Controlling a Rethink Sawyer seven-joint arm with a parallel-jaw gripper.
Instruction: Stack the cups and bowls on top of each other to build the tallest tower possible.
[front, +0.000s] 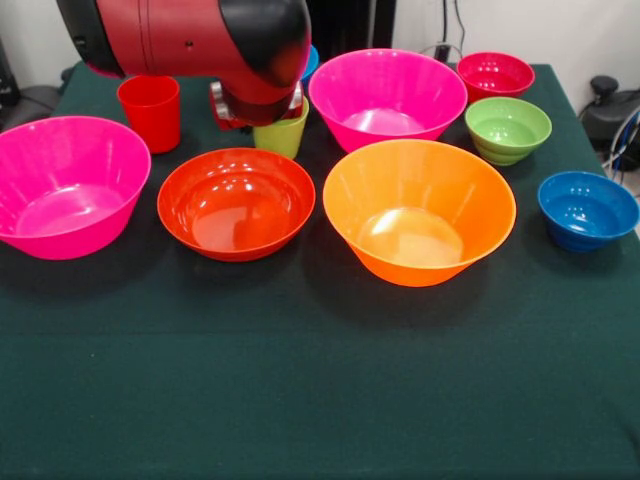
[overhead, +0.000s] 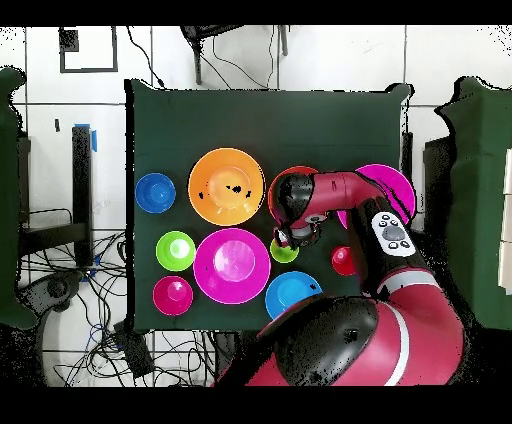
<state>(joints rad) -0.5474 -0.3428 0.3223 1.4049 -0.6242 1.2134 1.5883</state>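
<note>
My gripper (front: 256, 108) hangs right over the lime green cup (front: 281, 133), whose top it hides; the overhead view puts the gripper (overhead: 288, 236) at the lime green cup (overhead: 284, 251) too. The red cup (front: 150, 112) stands upright to its left. In front sit a big pink bowl (front: 70, 185), a red-orange bowl (front: 236, 203) and the big orange bowl (front: 420, 210). Behind are a second pink bowl (front: 388, 95), a small magenta-red bowl (front: 495, 75), a green bowl (front: 507, 128) and a dark blue bowl (front: 588, 208). Each bowl stands alone.
A light blue bowl (overhead: 292, 295) sits close to the robot's base, mostly hidden behind the arm in the front view. A dark green cloth (front: 320, 380) covers the table. The arm (overhead: 335, 190) lies over the red-orange bowl in the overhead view.
</note>
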